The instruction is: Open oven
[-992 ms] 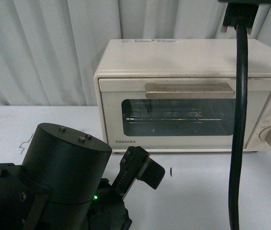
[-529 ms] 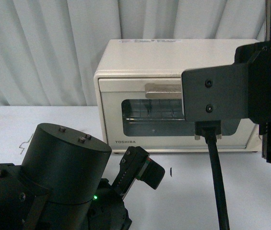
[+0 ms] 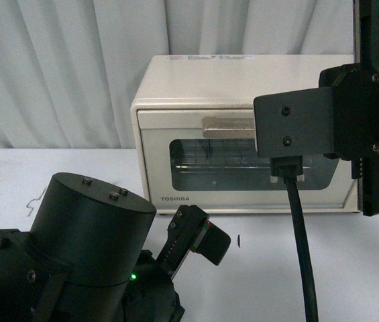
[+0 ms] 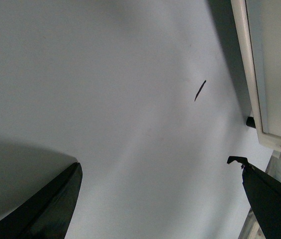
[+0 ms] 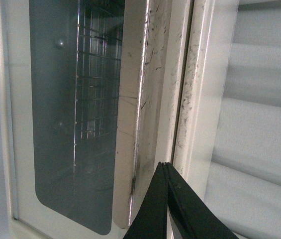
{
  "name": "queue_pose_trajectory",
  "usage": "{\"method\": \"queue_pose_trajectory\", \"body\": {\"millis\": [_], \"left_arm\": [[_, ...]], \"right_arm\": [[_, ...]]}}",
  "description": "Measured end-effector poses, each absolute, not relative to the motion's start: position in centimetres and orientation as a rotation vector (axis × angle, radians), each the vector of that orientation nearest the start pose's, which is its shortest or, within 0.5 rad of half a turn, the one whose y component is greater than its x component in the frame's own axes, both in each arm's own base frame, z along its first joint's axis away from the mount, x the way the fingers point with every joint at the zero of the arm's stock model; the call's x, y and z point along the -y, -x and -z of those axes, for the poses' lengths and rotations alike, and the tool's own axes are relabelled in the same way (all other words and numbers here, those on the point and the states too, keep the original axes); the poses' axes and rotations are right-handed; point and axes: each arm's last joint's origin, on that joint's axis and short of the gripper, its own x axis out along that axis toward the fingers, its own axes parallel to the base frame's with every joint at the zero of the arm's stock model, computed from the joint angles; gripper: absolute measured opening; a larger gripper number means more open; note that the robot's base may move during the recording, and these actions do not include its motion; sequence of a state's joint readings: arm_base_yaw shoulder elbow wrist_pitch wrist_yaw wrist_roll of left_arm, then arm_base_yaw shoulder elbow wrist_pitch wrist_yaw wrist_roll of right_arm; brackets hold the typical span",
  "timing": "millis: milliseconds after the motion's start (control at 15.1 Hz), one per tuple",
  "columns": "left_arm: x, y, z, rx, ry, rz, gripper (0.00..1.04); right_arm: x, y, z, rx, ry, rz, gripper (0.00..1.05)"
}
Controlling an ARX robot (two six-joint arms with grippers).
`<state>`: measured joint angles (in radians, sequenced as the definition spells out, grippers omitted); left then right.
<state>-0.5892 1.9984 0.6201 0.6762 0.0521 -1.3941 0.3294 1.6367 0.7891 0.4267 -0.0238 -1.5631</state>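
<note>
- Oven (image 3: 196,87) is sitting toward the back of the white table (image 3: 41,168), in front of the curtain (image 3: 62,67). Its door (image 3: 155,161) is facing the robot and closed, so the opening step is not yet done.
- Front view: the right arm (image 3: 310,127) is hanging level with the top of the door, covering the right part of the handle (image 3: 226,126). It is probably placed there because the bar is the part to pull. Its cable (image 3: 300,235) is dropping straight down in front of the window (image 3: 209,161).
- Front view: the left arm (image 3: 88,228) is lying folded low at the near edge of the table, well clear of the oven. It looks parked so that it is not crossing the door's swing.
- Left wrist view: the left gripper (image 4: 156,163) is pointing down at bare table with its fingers (image 4: 50,204) spread wide and nothing between them. A corner of the oven is showing at the edge.
- Right wrist view: the right gripper (image 5: 163,167) is pressing its two fingers (image 5: 155,209) flat together and gripping nothing. The tips are lying just beside the scratched handle, between it and the oven's top edge. I cannot tell whether they are touching it. This looks like lining up to hook behind the bar and pull it down.
- Right wrist view: the rack (image 5: 93,89) is showing through the glass.
</note>
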Motion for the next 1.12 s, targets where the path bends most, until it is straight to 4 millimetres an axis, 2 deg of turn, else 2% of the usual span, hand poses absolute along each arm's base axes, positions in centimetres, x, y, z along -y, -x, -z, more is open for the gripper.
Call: {"method": "queue_pose_trajectory", "body": {"millis": [397,1125], "left_arm": [[17.3,-25.6,-5.2,-0.974,1.101,0.031,0.98],[17.3,-25.6,-5.2,-0.974,1.1,0.03,0.98]], "right_arm": [[-10.4,-32.0,-17.9,-0.099,1.527,-0.602,0.02],[-10.6,-30.3,-17.2,-0.147,1.424,-0.661,0.02]]}}
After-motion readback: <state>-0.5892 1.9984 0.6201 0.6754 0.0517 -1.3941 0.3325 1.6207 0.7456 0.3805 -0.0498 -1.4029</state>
